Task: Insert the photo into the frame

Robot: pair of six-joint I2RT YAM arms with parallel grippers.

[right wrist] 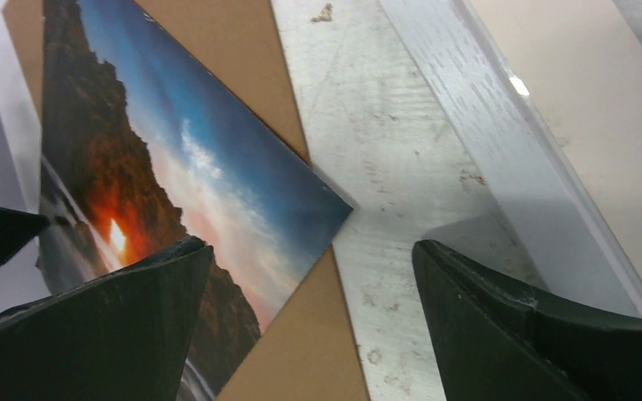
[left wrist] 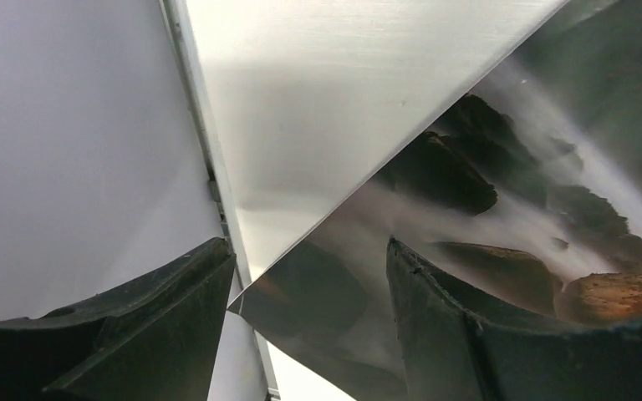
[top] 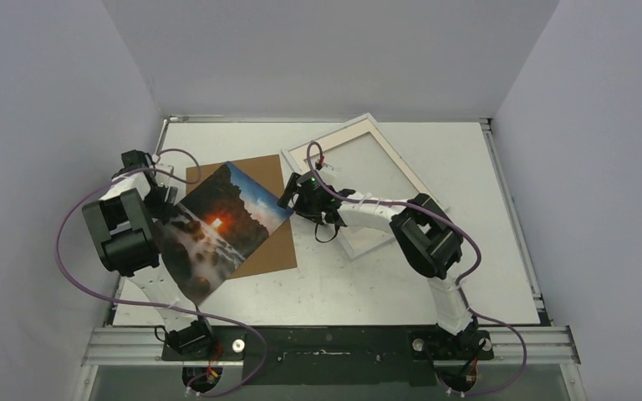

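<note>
The bench [top: 343, 288] carries everything. The frame [top: 328, 136] lies beside the right end effector [top: 287, 195], on the side away from the photo [top: 217, 225]. Its opening shows only a pale cream panel [top: 368, 163], no print. The brown board [top: 276, 248] lies beneath the photo. The photo reaches between both end effectors. One corner sits inside the left end effector [left wrist: 309, 246], whose jaws are partly open and not pinching it. The right's jaws gape wide, holding nothing. With neither clamped, the bendy print could slide away or crease.
</note>
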